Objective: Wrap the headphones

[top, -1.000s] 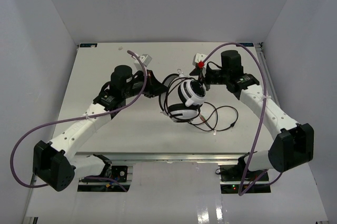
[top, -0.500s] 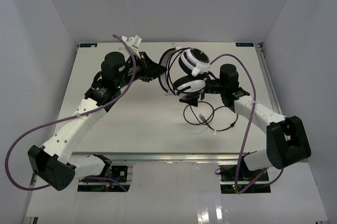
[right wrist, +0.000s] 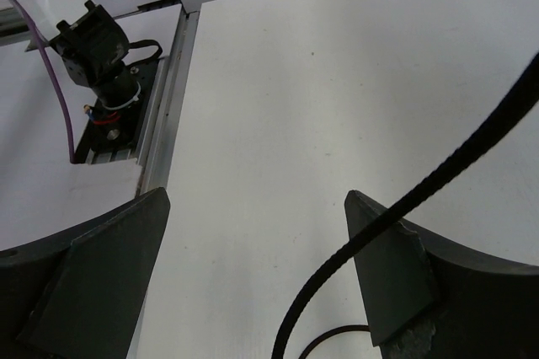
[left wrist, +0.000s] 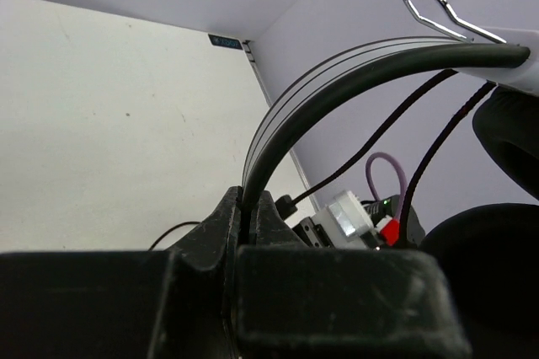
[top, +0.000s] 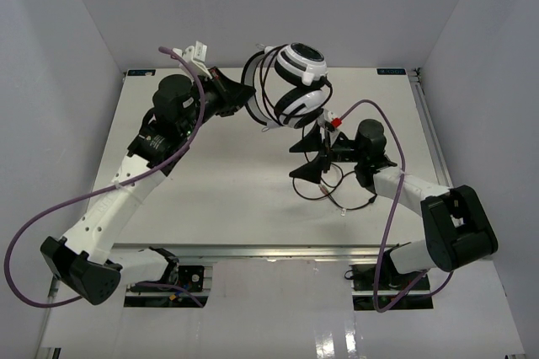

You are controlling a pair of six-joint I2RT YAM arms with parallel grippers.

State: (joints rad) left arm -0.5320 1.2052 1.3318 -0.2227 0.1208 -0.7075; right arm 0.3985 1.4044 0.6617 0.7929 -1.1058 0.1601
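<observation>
Since the left pincer point(top: 238, 99), clamped on the headband point(top: 250, 81), has lifted the headphones point(top: 301, 64), the cord point(top: 330, 195) hangs free. The right pincer point(top: 308, 159) stands wide around it, ready for winding.

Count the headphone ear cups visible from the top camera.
2. The upper ear cup shows its white-and-black outer face; the lower ear cup sits right beneath it, beside the headband. None seems hidden.

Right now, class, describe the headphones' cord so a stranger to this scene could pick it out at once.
Above the white table, the left pincer holds white-and-black headphones in the air. Their cord drops between the fingers of the open right pincer and loops on the table. It is thin and black, unlike the thick purple cables on the arms.
</observation>
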